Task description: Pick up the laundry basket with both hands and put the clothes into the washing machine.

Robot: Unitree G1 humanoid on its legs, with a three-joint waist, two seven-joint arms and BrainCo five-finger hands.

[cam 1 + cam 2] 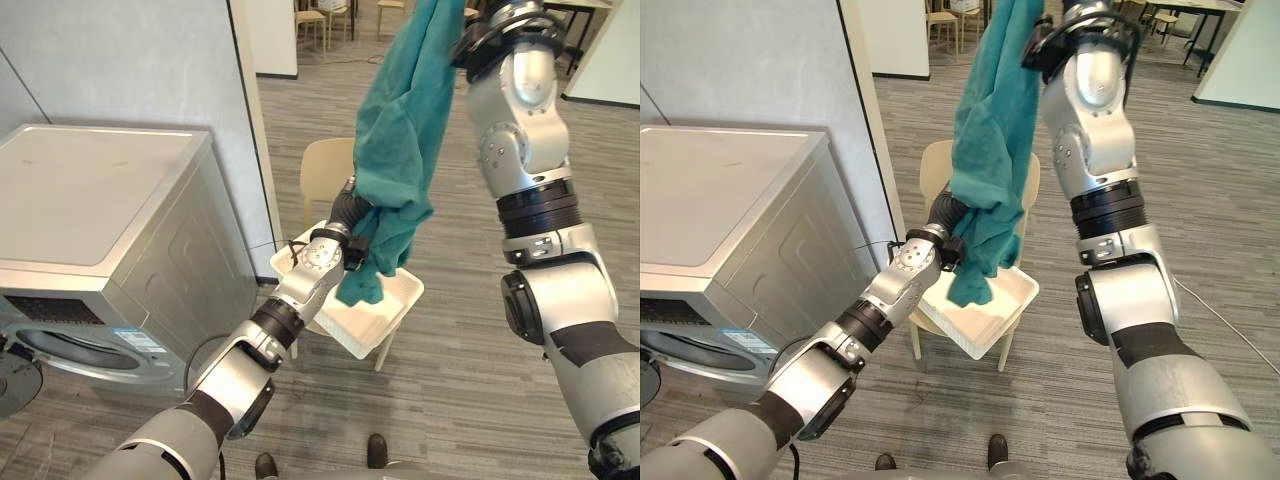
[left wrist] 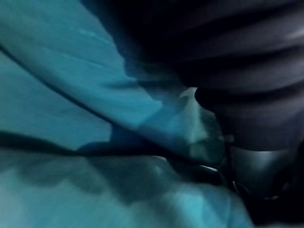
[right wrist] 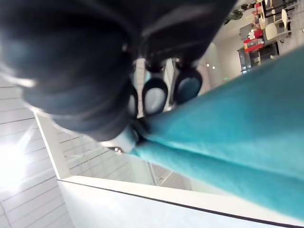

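Observation:
A teal garment (image 1: 400,150) hangs full length from my right hand (image 1: 492,32), which is raised high at the back and shut on the cloth's top end, with dark fingertips (image 3: 156,95) pinching it. The garment's lower end dangles into a white laundry basket (image 1: 395,312) that sits on a beige chair (image 1: 325,165). My left hand (image 1: 350,218) reaches into the lower folds of the garment just above the basket; cloth (image 2: 71,95) covers its fingers. The washing machine (image 1: 90,200) stands at the left with its round door opening (image 1: 75,350) facing forward.
A grey partition wall (image 1: 150,60) rises behind the washing machine. The chair with the basket stands on wood-pattern floor (image 1: 450,400) right of the machine. Chairs and tables (image 1: 325,20) stand far back in the room.

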